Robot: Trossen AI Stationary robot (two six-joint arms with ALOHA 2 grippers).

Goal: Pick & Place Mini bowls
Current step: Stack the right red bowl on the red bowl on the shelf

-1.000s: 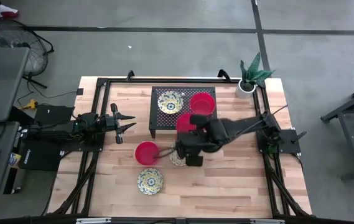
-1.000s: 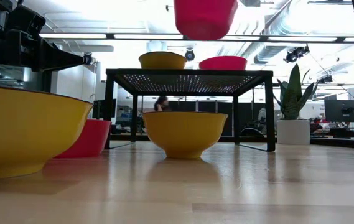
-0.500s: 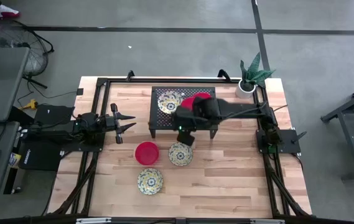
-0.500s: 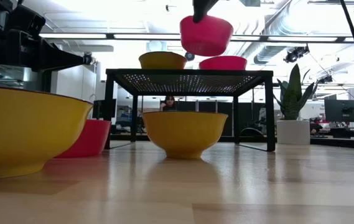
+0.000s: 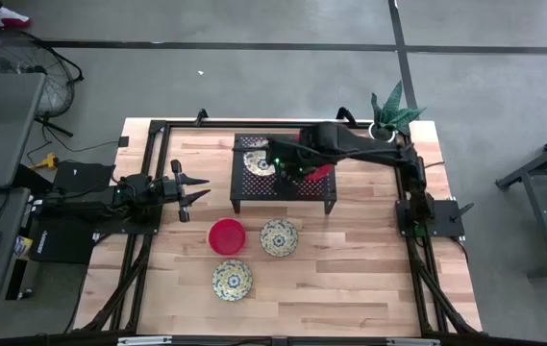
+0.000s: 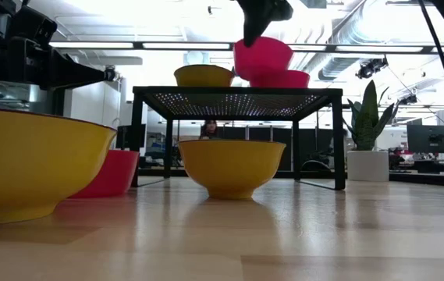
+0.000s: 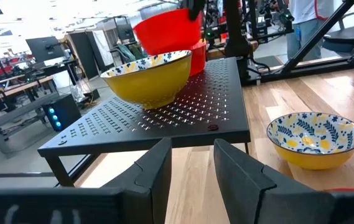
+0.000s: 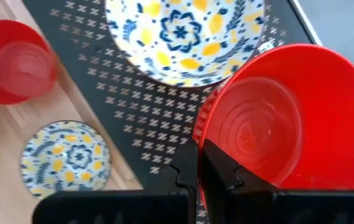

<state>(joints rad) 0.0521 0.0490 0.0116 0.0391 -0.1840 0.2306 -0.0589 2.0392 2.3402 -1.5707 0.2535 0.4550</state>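
A red bowl [image 8: 276, 118] is hanging tilted above the rack, overlapping another red bowl [image 6: 282, 79] sitting there beside a floral bowl [image 5: 259, 160]. On the table, a red bowl [image 5: 226, 235] is sitting beside two floral bowls [image 5: 279, 236] [image 5: 232, 279], all upright.

The right gripper [image 8: 198, 163], jaws pinched on a red bowl's [image 8: 276, 121] rim, has carried it from above the table's front up over the rack [image 5: 283, 183], beside the second red bowl [image 6: 284, 79].

Centre frame, the rack [image 5: 254, 187] carries a floral bowl [image 5: 261, 160], a red bowl [image 5: 319, 171] and the right gripper [image 5: 283, 165] above. Open wood lies lower right; three bowls [image 5: 227, 236] crowd lower centre.
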